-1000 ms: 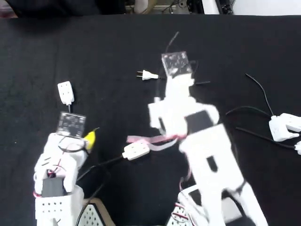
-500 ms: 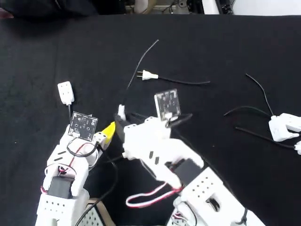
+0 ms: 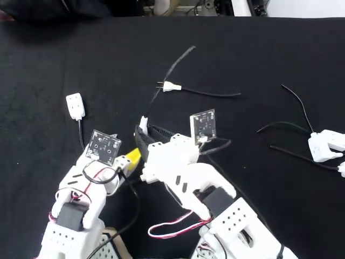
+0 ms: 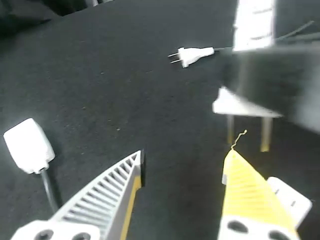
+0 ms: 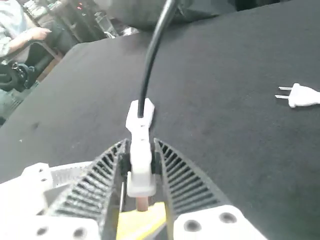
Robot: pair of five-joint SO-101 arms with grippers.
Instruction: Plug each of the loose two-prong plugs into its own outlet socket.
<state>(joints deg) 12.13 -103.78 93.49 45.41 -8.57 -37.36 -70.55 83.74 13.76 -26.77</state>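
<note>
Moved: right pincer [image 5: 140,145] back with plug [image 5: 139,117], now beside left pincer [image 4: 184,157].
Right: clamped on plug, prongs down for insertion.
Left: apart, beside socket [image 4: 289,197], likely to steady it.

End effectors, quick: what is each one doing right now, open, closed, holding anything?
Left end effector: open, holding nothing.
Right end effector: closed on a white plug.

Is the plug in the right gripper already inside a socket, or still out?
Out. The right gripper is shut on the plug, and the left wrist view shows its two prongs bare, in no socket.
</note>
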